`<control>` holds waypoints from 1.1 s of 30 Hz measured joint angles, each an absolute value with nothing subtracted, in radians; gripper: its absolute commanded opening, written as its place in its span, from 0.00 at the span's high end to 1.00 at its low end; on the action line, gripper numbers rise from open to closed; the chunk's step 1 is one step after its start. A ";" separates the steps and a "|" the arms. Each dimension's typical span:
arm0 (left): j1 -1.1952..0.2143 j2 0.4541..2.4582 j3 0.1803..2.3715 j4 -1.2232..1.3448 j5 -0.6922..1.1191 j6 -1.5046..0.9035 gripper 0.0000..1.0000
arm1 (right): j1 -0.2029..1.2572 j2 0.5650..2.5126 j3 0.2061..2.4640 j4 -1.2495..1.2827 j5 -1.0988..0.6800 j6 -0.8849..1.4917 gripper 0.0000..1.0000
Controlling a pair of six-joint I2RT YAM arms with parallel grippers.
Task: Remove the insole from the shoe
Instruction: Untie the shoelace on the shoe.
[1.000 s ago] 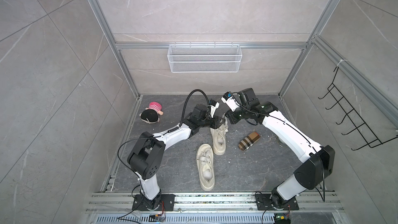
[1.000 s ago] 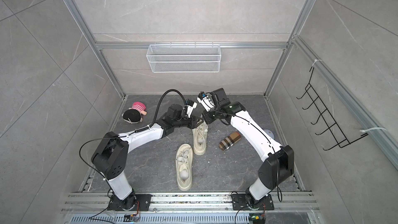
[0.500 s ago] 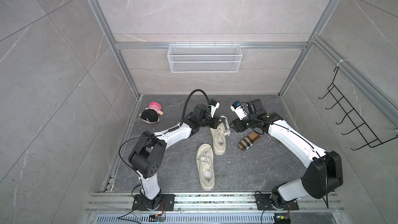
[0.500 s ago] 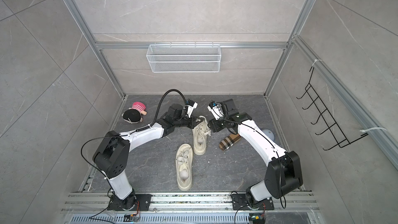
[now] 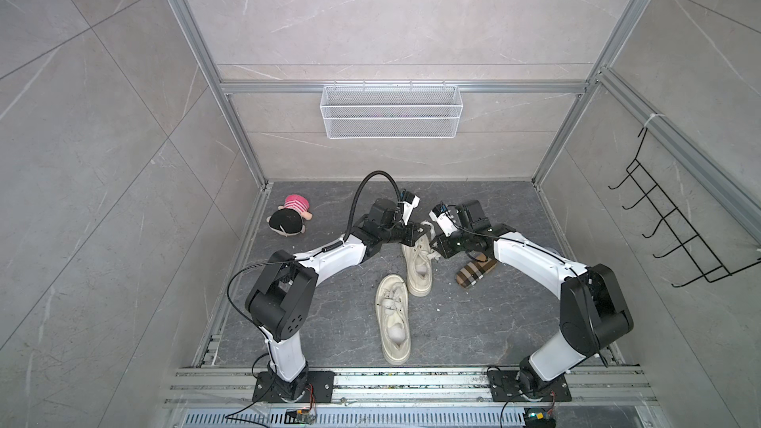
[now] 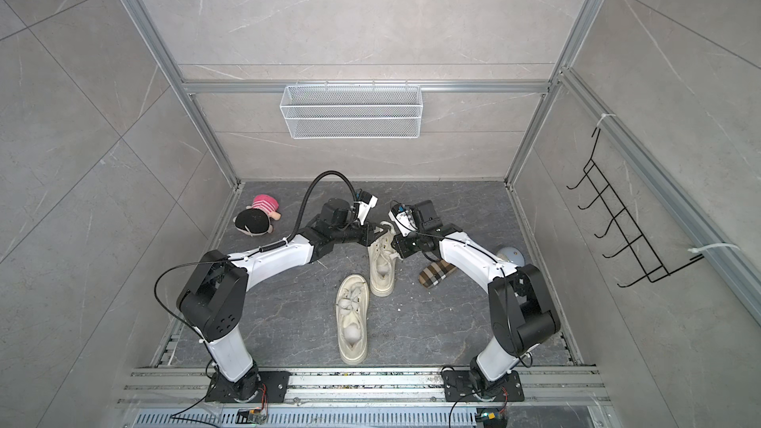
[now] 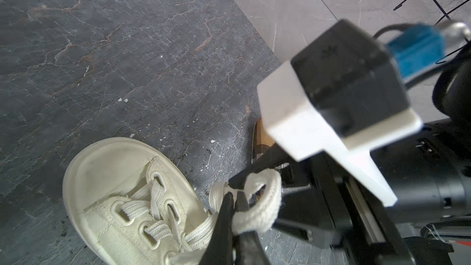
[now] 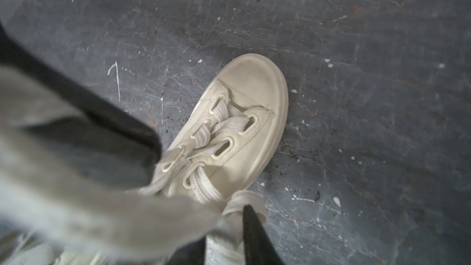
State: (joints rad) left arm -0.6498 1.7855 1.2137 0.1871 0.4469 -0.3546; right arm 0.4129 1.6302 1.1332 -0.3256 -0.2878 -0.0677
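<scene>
- Shoe (image 5: pixel 418 269) lies on the dark floor (image 5: pixel 473 323), between your two arms.
- Your left gripper (image 7: pixel 234 197) is pinched together on its lace (image 7: pixel 265 200).
- Your right gripper (image 5: pixel 435 249) sits beside that lace; it is not yet closed.
- Second shoe (image 5: pixel 393 319) and plaid slipper (image 5: pixel 475 275) lie near.

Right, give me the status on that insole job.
Done: nothing visible, no insole out of the far shoe. In hand: left gripper is shut on its lace; right gripper sits beside the shoe, not yet closed. Left: open the shoe and pull the insole.
</scene>
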 measured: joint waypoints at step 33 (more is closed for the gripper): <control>-0.650 1.730 1.110 0.156 0.320 -0.376 0.94 | 0.417 1.732 1.503 -0.580 -0.120 -0.047 0.67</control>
